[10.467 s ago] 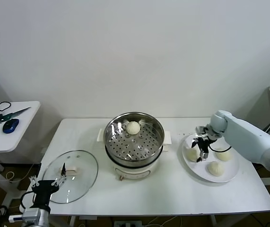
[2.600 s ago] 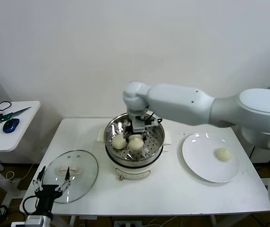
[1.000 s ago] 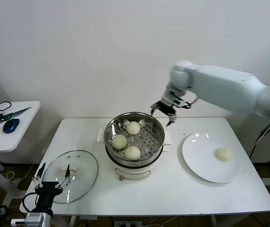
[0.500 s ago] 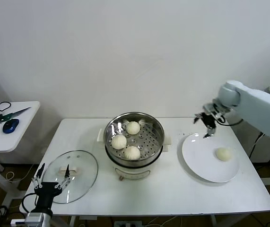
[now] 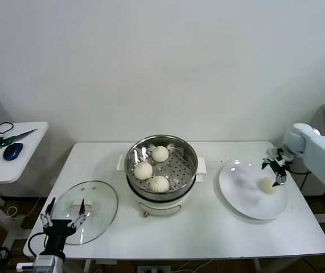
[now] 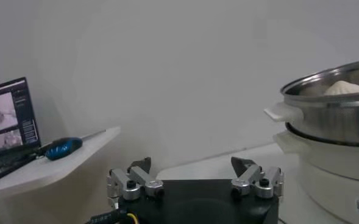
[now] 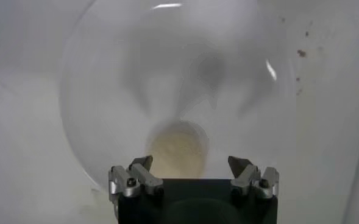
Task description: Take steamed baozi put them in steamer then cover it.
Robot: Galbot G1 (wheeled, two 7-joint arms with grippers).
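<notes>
Parked low, the left gripper (image 5: pixel 64 218) hangs spread just short of the cover (image 5: pixel 85 210). The right gripper (image 5: pixel 276 170), fingers spread, hovers above the last baozi (image 5: pixel 268 185) on the plate (image 5: pixel 242 196); centre it between them before descending, squeezing gently, then carrying to the steamer (image 5: pixel 176 165).

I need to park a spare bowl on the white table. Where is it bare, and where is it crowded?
Bare: the front strip of the table between the steamer and the plate, and the front right corner. Crowded: front left, under the glass cover by the left end effector; the plate's far right, where the open right end effector hovers over the last baozi.
</notes>
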